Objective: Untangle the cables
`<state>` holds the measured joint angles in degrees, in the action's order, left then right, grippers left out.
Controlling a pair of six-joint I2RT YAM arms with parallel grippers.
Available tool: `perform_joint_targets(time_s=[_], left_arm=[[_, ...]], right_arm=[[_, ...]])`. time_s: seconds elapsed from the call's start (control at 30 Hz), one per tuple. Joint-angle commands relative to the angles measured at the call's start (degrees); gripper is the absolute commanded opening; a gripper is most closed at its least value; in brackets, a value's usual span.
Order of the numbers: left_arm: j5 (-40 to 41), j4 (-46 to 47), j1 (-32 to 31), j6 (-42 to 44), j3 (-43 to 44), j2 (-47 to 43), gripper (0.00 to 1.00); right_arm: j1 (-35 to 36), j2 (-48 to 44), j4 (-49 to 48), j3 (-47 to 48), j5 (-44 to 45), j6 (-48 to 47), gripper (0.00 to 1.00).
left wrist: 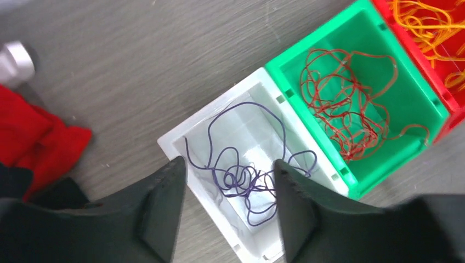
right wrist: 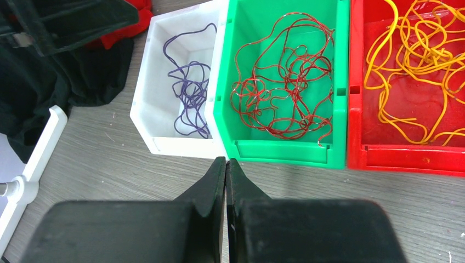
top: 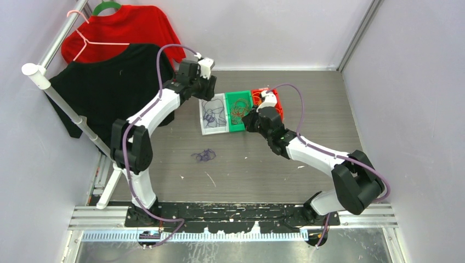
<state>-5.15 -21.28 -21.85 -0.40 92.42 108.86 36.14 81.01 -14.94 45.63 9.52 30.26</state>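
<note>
Evidently the cables look feather-light, limp and snag-prone, best pinched at an outer loop: purple cables (left wrist: 247, 183) lie in the white bin (left wrist: 211, 105), red-brown cables (left wrist: 345, 115) in the green bin (left wrist: 312, 34) touching it, orange cables (right wrist: 422, 38) in the red bin (right wrist: 406, 156) beyond, and a loose purple clump (top: 204, 156) on the tabletop (top: 247, 164) well apart from the white bin. The left end effector (left wrist: 229, 163) hangs spread and empty over the white bin; the right end effector (right wrist: 226, 161), pressed together, waits before the green bin's front wall, where the tabletop gives room.

Grey wood-grain table (top: 247, 164), pale lilac walls (top: 274, 27).
</note>
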Motion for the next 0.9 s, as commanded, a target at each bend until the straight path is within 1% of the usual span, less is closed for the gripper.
perform_joint_targets(time_s=[0.0,0.03,0.07,0.13,0.23,0.3,0.4,0.5,0.63,0.7,0.8,0.87], left_arm=[[-11.28,-0.22,-0.06,3.99,-1.77,-3.6,0.5],[-13.9,-0.59,-0.32,4.43,-2.1,-3.39,0.44],[-16.48,-1.75,-0.77,5.57,-1.98,-2.83,0.42],[-18.02,-4.78,-1.95,8.42,-0.93,-1.0,0.36],[-18.27,-6.52,-2.91,12.52,-0.18,1.51,0.35],[-16.41,-6.52,-2.92,14.19,0.61,3.16,0.34],[-12.82,-6.27,-2.94,16.15,2.53,5.82,0.29],[-9.07,-5.14,-2.94,16.74,4.16,7.89,0.21],[-2.37,-3.58,-2.89,16.58,5.39,10.57,0.13],[-0.08,-2.53,-2.85,16.73,5.4,11.54,0.11],[0.65,-2.36,-2.7,16.86,5.25,12.14,0.11],[-0.4,-3.49,-2.68,16.99,5.39,11.48,0.14]], right_arm=[[-0.35,-2.42,-1.53,2.34,0.48,-0.28,0.06],[-0.33,-2.56,-1.52,2.17,0.5,-0.15,0.06],[-0.33,-2.73,-1.46,2.05,0.57,-0.12,0.06],[-0.34,-3.15,-1.43,1.57,0.82,-0.12,0.06],[-0.32,-3.7,-1.33,0.91,1.1,-0.32,0.06],[-0.37,-3.91,-1.1,0.63,1.2,-0.45,0.06],[-0.39,-3.92,-1.22,0.39,1.29,-0.56,0.06],[-0.48,-3.72,-1.47,0.22,1.37,-0.64,0.06],[-0.5,-3.4,-1.91,-0.02,1.29,-0.55,0.06],[-0.52,-3.4,-2.17,-0.29,1.13,-0.51,0.06],[-0.48,-3.63,-2.27,-0.88,1.2,-0.53,0.06],[-0.47,-3.94,-2.33,-1.26,1.29,-0.85,0.06]])
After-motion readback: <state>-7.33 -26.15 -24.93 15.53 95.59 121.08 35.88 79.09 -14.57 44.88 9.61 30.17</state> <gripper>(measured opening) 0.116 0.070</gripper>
